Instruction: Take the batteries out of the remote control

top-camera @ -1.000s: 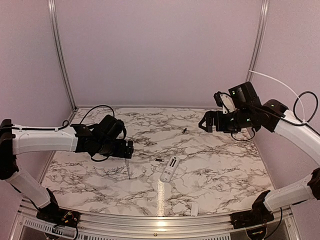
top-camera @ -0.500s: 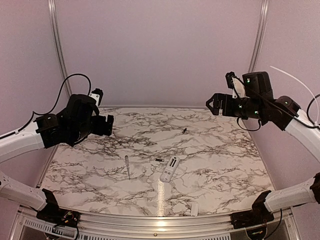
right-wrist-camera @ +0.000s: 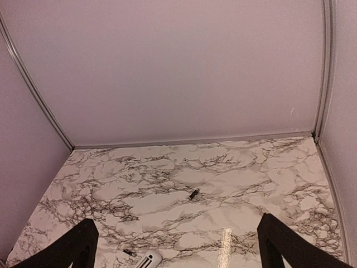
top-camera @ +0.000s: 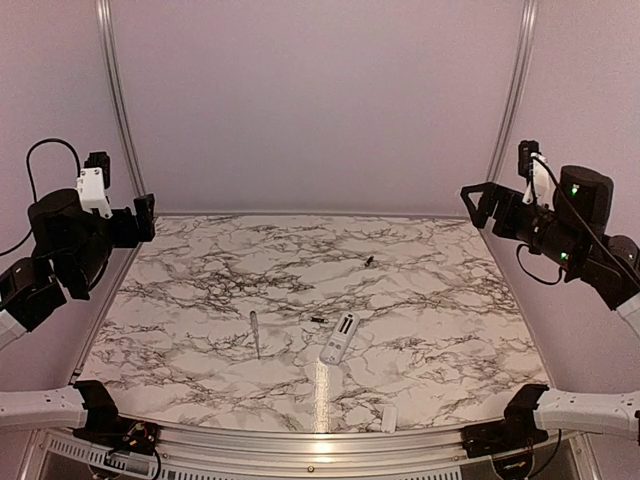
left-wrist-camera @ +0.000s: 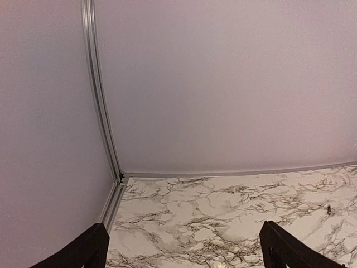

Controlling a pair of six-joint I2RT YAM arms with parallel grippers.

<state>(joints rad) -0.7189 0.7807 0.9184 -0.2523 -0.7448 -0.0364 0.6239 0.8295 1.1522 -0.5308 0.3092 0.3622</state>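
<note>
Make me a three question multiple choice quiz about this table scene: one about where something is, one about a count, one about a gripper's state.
1. Where does the remote control lie?
A. At the far left corner of the table
B. On the table, near the middle of its front half
C. Between the right gripper's fingers

2. How many batteries lie loose on the marble top?
A. None
B. Four
C. Two

3. What state is the left gripper in?
A. Open and empty
B. Shut on a battery
C. Shut on the remote control

Answers:
1 B: the top view shows it flat on the marble, clear of both arms.
2 C: one lies near the remote's far end, another farther back.
3 A: its wrist view shows the fingers wide apart with only table between them.
</note>
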